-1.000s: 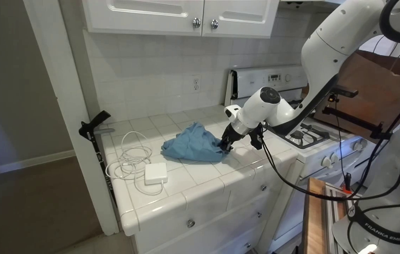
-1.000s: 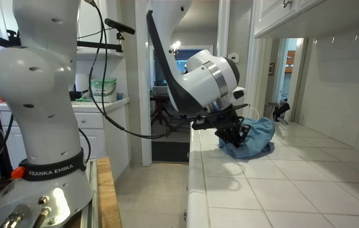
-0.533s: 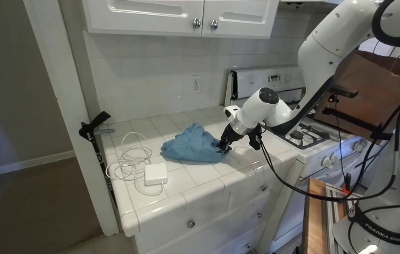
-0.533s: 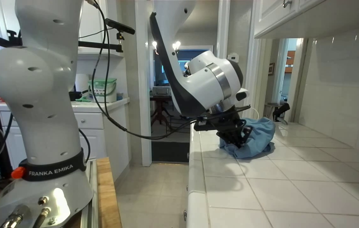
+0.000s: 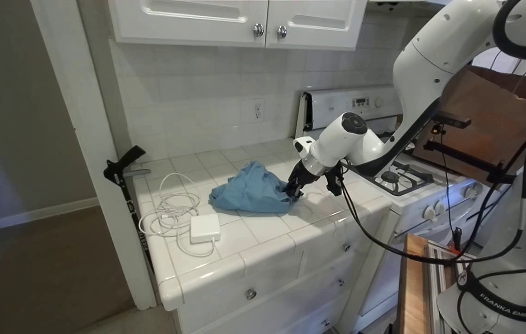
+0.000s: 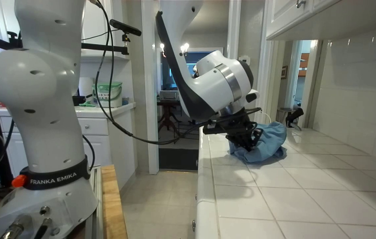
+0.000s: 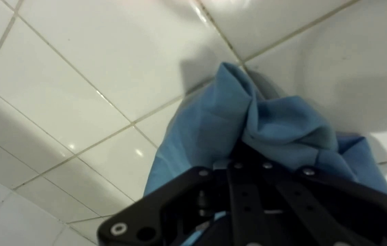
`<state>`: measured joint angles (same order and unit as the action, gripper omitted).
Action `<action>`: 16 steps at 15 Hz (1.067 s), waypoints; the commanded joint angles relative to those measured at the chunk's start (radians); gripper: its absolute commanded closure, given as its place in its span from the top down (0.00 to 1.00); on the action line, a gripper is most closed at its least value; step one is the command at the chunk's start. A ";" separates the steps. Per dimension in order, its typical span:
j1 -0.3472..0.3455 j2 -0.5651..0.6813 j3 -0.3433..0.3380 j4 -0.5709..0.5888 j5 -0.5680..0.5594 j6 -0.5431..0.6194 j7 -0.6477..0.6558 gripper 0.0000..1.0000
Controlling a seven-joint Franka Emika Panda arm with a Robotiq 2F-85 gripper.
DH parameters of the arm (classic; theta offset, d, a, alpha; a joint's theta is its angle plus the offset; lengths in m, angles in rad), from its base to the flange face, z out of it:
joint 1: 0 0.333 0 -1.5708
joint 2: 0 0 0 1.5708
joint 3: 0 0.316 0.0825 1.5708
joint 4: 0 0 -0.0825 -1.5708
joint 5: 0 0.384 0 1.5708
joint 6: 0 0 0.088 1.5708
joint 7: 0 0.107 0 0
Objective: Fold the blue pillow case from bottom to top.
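Observation:
The blue pillow case (image 5: 251, 189) lies bunched and rumpled on the white tiled counter, with a raised peak in the middle. It also shows in an exterior view (image 6: 272, 139) and in the wrist view (image 7: 203, 126), where its folds wrap around the fingertips. My gripper (image 5: 293, 190) is tilted down at the cloth's end nearest the stove. In the wrist view the gripper's fingers (image 7: 243, 155) are close together with cloth pinched at their tips. The tips themselves are hidden in the folds. The gripper also shows in an exterior view (image 6: 252, 146).
A white flat box (image 5: 204, 228) and a coiled white cable (image 5: 172, 208) lie on the counter beside the cloth. The stove (image 5: 399, 178) stands on the arm's side. Cabinets (image 5: 239, 23) hang above. A black grabber tool (image 5: 123, 167) leans at the counter's far end.
My gripper has risen slightly and shifted a little toward the white box over the last half second. The pillow case has moved slightly with it, its near lower edge lifting.

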<state>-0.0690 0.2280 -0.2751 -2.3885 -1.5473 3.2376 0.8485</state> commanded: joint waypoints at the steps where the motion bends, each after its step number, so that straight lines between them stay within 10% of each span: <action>1: 0.024 -0.139 0.011 -0.105 0.020 -0.047 -0.040 0.00; 7: 0.051 -0.327 0.024 -0.138 0.020 -0.150 -0.052 0.00; 8: 0.053 -0.341 0.026 -0.156 0.064 -0.149 -0.079 0.26; 15: 0.066 -0.441 0.079 -0.278 0.489 -0.104 -0.305 0.68; 16: 0.154 -0.455 0.010 -0.298 0.564 -0.123 -0.311 0.76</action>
<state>0.0181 -0.1485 -0.2343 -2.6041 -1.1781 3.1261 0.6143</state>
